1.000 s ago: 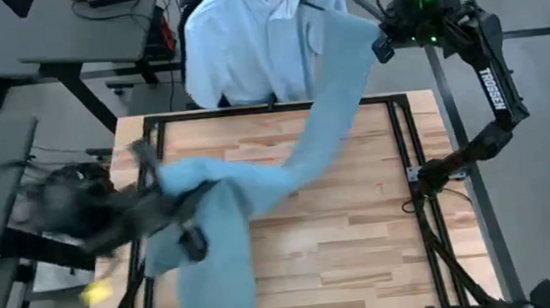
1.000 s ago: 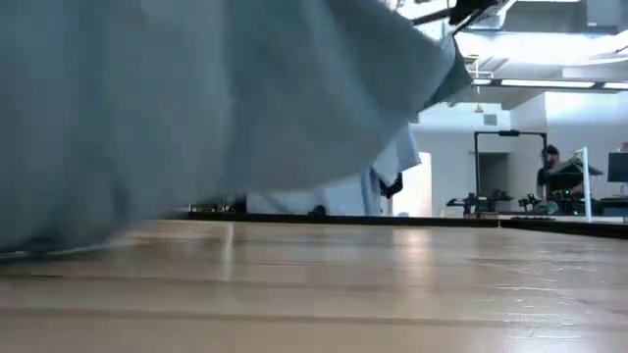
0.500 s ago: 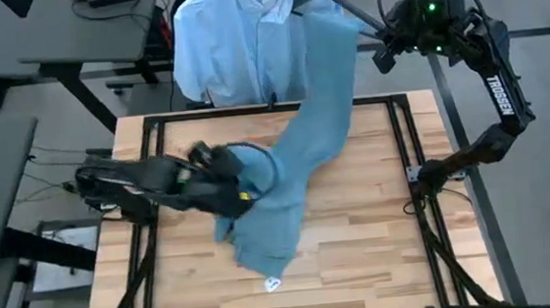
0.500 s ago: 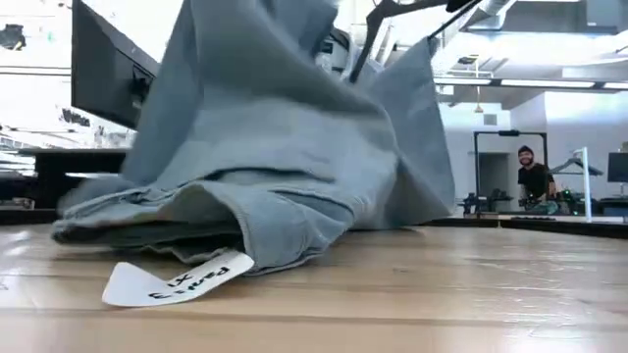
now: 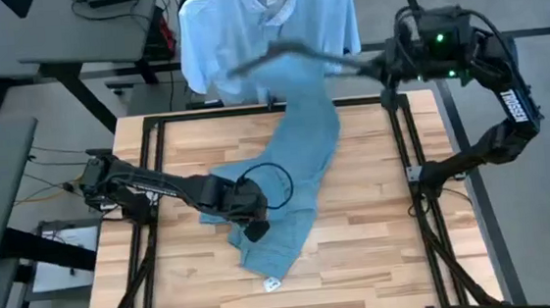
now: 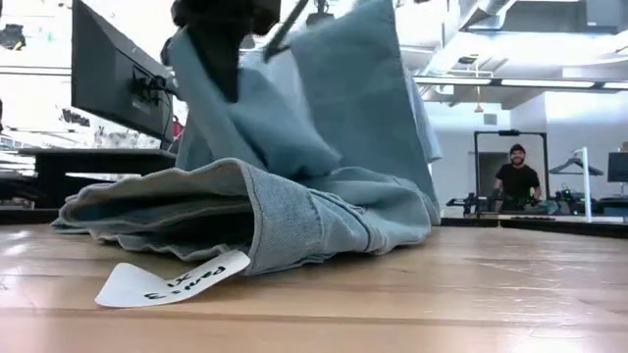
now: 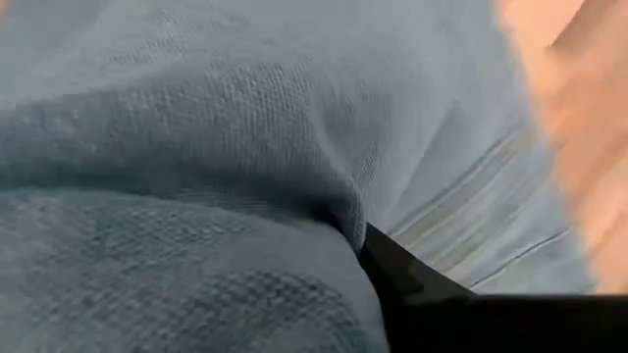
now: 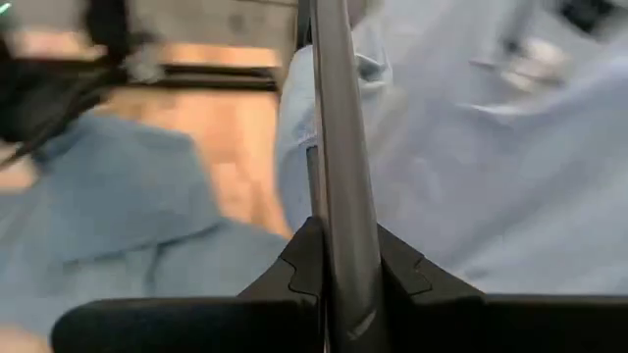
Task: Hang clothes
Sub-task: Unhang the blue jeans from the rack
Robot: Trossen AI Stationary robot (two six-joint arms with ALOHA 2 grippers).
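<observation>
The light blue jeans (image 5: 295,162) run from the table's near middle up to a dark hanger (image 5: 297,59) above the far edge, and their upper end is draped over it. The lower end (image 6: 294,216) lies bunched on the wood beside a white paper tag (image 6: 172,279). My left gripper (image 5: 253,220) is over the jeans' middle, shut on denim. My right gripper (image 5: 386,66) is at the far right, shut on the hanger. A pale blue collared shirt (image 5: 265,22) hangs behind the far edge. My left gripper holds a bunched fold of denim (image 7: 324,206) near the middle of the jeans, coming from above and pointing down. One finger (image 7: 412,284) shows beside the fold; cloth hides the other. The denim rises in a peak (image 6: 245,108) to the fingers; the lower part lies on the table, and the upper end rises to the hanger. My right gripper pinches the hanger's grey rod (image 8: 332,196) between its two fingers. The fingers come about level from the table's right and lie along the rod. The hanger is held clear above the table's far edge, with the jeans hanging from it.
Black frame rails (image 5: 155,134) border the tabletop. The wood at the table's right half (image 5: 379,224) is bare. Beyond the table stand a monitor (image 6: 118,78) and, far off, a person (image 6: 515,176).
My left gripper has swung from the table's left edge toward its middle, taking the denim with it. The jeans, first spread wide and held high, have dropped and their lower part now lies bunched on the table. My right gripper has come slightly nearer, and the hanger now points leftward.
</observation>
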